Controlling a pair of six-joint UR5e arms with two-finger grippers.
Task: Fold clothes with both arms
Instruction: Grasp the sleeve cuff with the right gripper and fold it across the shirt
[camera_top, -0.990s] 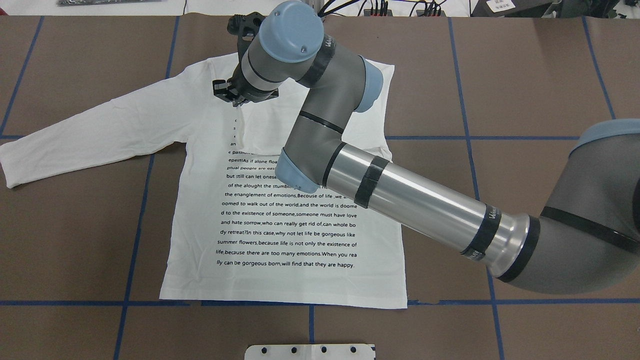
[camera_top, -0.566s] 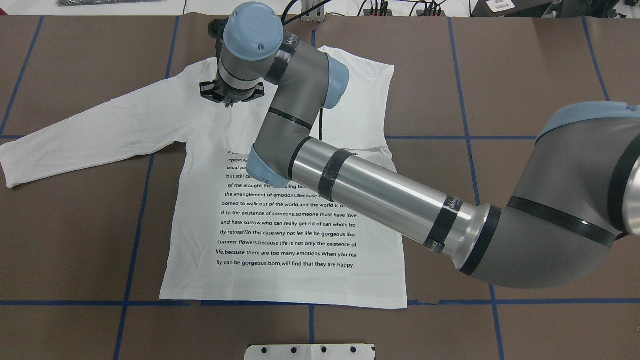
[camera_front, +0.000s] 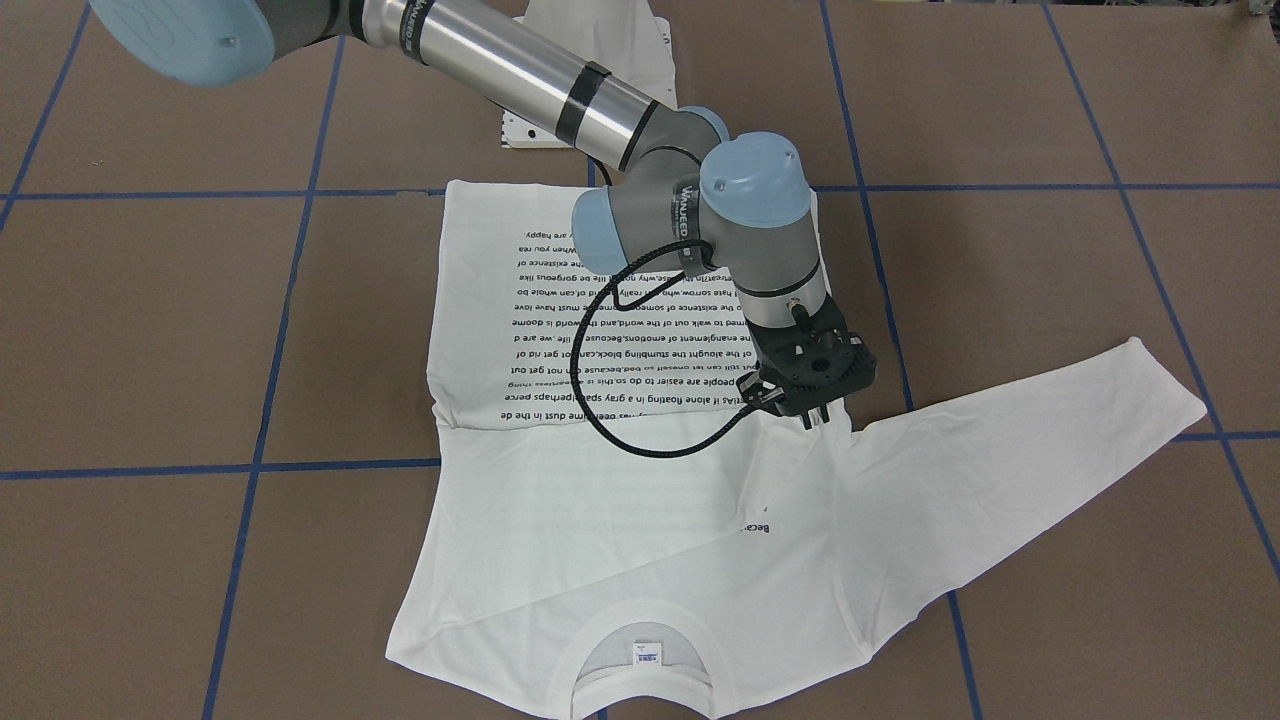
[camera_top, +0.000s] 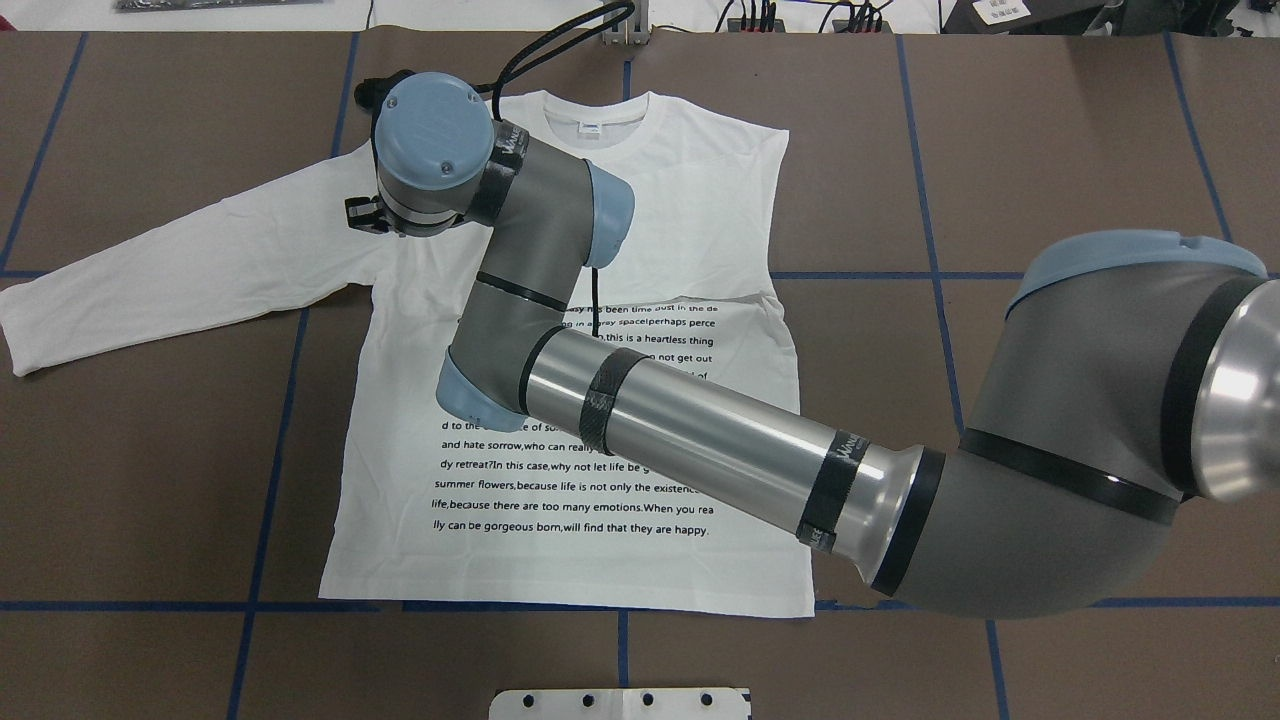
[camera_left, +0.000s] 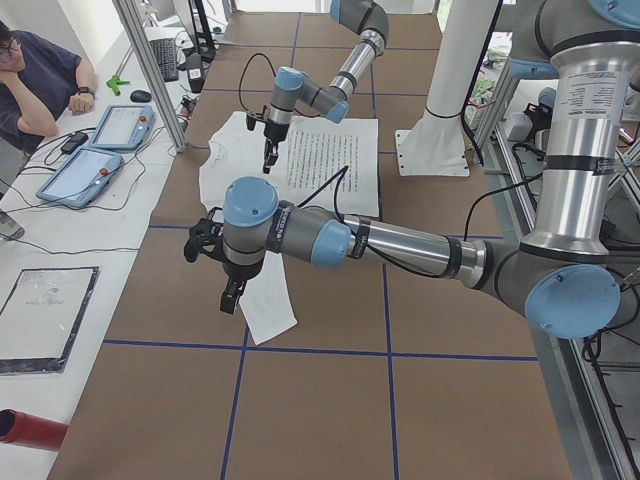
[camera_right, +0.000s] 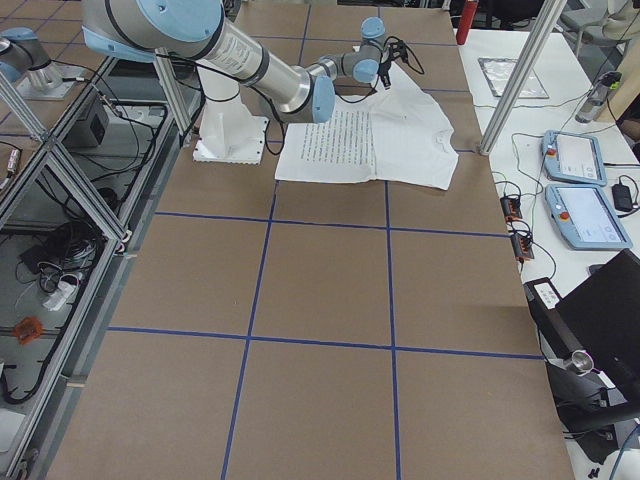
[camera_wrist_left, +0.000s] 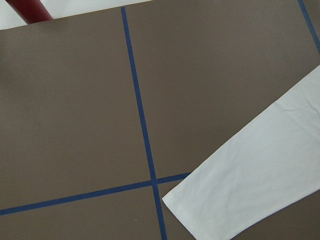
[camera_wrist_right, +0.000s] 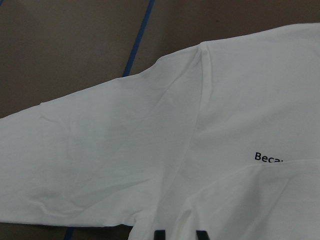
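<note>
**One sleeve across, most of the folding left to do**

The shirt lies flat on the counter, printed side up. Its neck is on the far side from the robot and its hem on the near side. The right fingers are above the cloth at the armpit of the left sleeve. In the right wrist view they sit close together with a small ridge of fabric caught between them. I read that as a pinch on the end of the right sleeve, though the end itself is hidden under them. From the fingers that sleeve runs back across the chest to its own shoulder and covers the top lines of print. The first fold looks laid but not yet let go.

The left sleeve stretches out flat from just beside the right fingers, away from the body and unfolded. The left cuff lies below the left fingers, which hang above it in the side view. I cannot tell whether those fingers are apart or together, since no other view shows them.

By my judgement the task is at an early stage, with one of two sleeves in. Left to do are the release, bringing the left sleeve over the chest, and folding the body. The body lies at full length from the right fingers down to the hem.
</note>
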